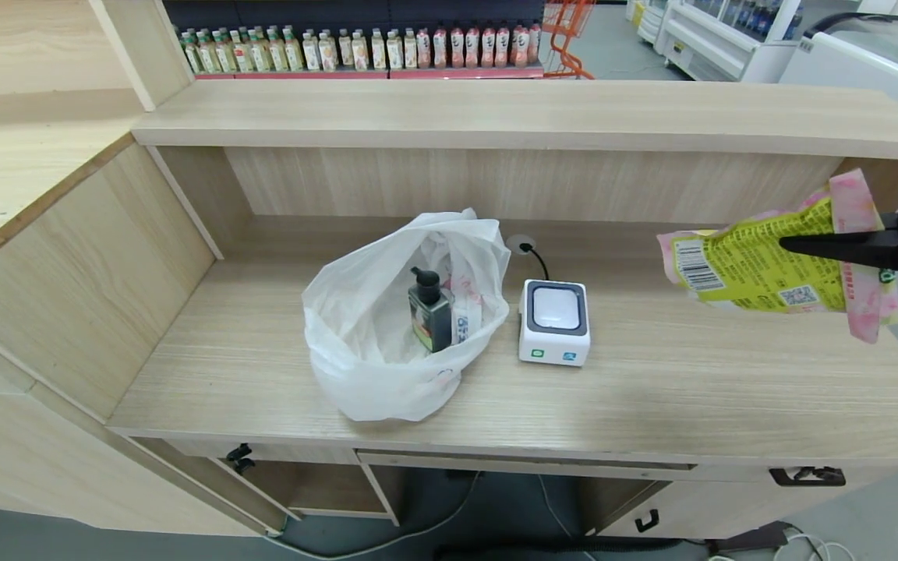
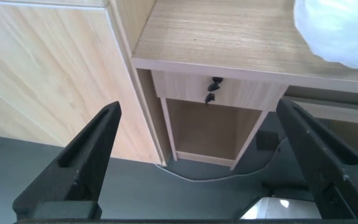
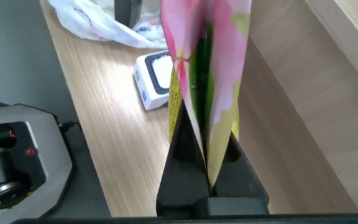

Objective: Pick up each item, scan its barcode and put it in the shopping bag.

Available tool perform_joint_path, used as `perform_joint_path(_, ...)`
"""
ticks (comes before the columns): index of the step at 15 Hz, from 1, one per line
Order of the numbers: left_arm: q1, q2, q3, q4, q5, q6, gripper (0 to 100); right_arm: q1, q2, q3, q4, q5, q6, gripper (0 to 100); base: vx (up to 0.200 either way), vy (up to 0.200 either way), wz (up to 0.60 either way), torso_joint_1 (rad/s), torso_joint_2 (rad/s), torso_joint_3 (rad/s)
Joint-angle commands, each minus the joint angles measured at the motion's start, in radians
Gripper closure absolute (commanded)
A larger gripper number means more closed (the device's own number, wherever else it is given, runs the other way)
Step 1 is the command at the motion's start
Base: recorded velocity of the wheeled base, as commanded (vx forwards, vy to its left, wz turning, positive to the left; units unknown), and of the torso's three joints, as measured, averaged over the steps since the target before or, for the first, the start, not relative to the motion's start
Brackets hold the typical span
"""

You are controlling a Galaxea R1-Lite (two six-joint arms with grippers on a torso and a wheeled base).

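Right pincer (image 1: 807,245) at the right edge of the head view, mid-height, pressed together on a yellow-green and pink pouch (image 1: 761,265) and pinching it near its pink sealed end. The pouch is held in the air over the right end of the surface (image 1: 691,389), touching nothing else, with its barcode (image 1: 694,266) at the free left end facing the head camera. In the right wrist view the pouch (image 3: 207,74) stands edge-on between the fingers (image 3: 182,162), with the scanner (image 3: 155,79) beyond it. White shopping bag (image 1: 387,351) sits at frame centre, mouth open upward, a dark pump bottle (image 1: 429,312) upright inside. The white scanner (image 1: 554,321) is just beside the bag on its right, window up, and its cable (image 1: 536,261) runs to the back wall (image 1: 542,183). A wide strip of bare wood lies between scanner and pouch. The bag's bottom is near the front edge. An upper ledge (image 1: 542,113) overhangs the rear and a side panel (image 1: 83,280) closes the left. Left pincer (image 2: 199,107) is spread wide, holding nothing, low off the front-left corner, with keys (image 2: 214,89) in the drawer front ahead and a corner of the bag (image 2: 340,31) at the upper right of that frame.
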State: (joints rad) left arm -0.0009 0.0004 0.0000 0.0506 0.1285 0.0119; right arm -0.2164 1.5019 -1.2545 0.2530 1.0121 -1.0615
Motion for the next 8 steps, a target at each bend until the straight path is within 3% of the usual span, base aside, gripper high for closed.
perform_joint_path(1, -0.001, 0.000, 0.000, 0.000, 0.000, 0.000, 0, 0.000, 0.015, 0.003, -0.001, 0.002, -0.002, 100, 0.000, 0.000, 0.00, 0.000, 0.00, 0.000)
perform_joint_path(3, -0.001, 0.000, 0.000, 0.000, 0.000, 0.002, 0, 0.002, 0.021, 0.015, -0.001, 0.025, 0.000, 100, 0.000, 0.000, 0.00, 0.000, 0.00, 0.000)
perform_joint_path(8, -0.001, 0.000, 0.000, 0.000, 0.000, 0.000, 0, 0.038, 0.070, 0.015, -0.001, 0.048, -0.040, 100, 0.200, 0.000, 0.00, -0.001, 0.00, -0.001)
